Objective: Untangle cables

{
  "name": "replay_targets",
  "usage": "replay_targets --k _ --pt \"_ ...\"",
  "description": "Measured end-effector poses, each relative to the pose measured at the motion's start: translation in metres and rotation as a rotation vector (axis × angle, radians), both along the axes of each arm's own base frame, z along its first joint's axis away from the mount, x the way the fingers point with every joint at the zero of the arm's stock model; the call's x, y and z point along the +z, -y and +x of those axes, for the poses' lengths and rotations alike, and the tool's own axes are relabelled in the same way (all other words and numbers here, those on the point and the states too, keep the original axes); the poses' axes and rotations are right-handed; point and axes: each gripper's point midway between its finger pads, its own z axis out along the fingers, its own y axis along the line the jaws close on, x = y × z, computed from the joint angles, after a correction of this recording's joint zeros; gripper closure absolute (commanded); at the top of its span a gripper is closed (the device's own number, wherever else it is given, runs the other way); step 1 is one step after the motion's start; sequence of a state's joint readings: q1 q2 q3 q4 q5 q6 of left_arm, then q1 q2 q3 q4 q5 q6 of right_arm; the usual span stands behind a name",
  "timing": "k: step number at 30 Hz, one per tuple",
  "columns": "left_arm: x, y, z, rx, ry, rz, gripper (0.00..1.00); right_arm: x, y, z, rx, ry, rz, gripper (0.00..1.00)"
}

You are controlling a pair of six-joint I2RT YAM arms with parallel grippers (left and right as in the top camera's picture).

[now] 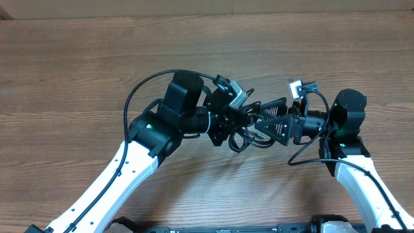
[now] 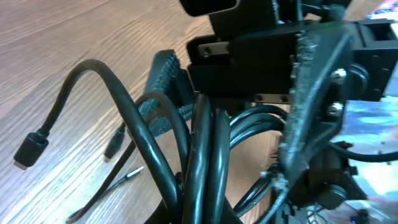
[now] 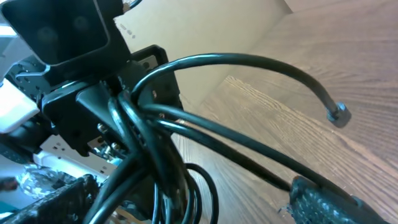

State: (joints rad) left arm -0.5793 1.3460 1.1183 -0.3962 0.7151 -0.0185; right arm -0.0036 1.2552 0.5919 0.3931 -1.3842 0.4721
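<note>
Near the centre of the worktop (image 1: 97,65), matte brown wood grain: cables (image 1: 249,133), thin glossy black cords, round in section, bunched in overlapping loops. One loose end tipped with a small grey plug (image 3: 339,114), another with a blocky black plug (image 2: 31,149). Clamped at the bunch by left gripper (image 1: 236,123), jaws closed tight on the cords. Flanked opposite by right gripper (image 1: 264,122), rough-textured fingers (image 3: 329,199) spread wide, cords passing between, none pinched.

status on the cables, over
Left gripper shut on cables, one tangled bunch. Right gripper open, fingers either side of bunch. Nothing else in the way.
</note>
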Motion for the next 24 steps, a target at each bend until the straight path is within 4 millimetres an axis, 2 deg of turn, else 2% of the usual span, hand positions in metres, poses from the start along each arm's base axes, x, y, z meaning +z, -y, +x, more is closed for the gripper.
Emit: replay_targets --k 7,11,15,19,24 --pt "0.001 0.001 -0.003 -0.014 -0.005 -0.008 0.96 0.000 -0.004 -0.004 0.023 -0.001 0.002 0.29" --pt "0.001 0.002 -0.003 -0.018 -0.006 -0.009 0.96 0.001 -0.011 -0.008 0.047 -0.001 0.002 0.35" --pt "0.001 0.001 -0.003 -0.017 -0.007 -0.008 0.96 0.002 -0.012 -0.009 0.055 0.016 0.003 0.48" --pt "0.000 0.001 -0.003 -0.016 -0.008 -0.006 0.96 0.003 -0.012 -0.010 0.061 0.019 0.004 0.54" --pt "-0.001 0.001 -0.004 -0.014 -0.012 -0.002 0.96 0.004 -0.013 -0.011 0.067 0.028 0.005 0.55"
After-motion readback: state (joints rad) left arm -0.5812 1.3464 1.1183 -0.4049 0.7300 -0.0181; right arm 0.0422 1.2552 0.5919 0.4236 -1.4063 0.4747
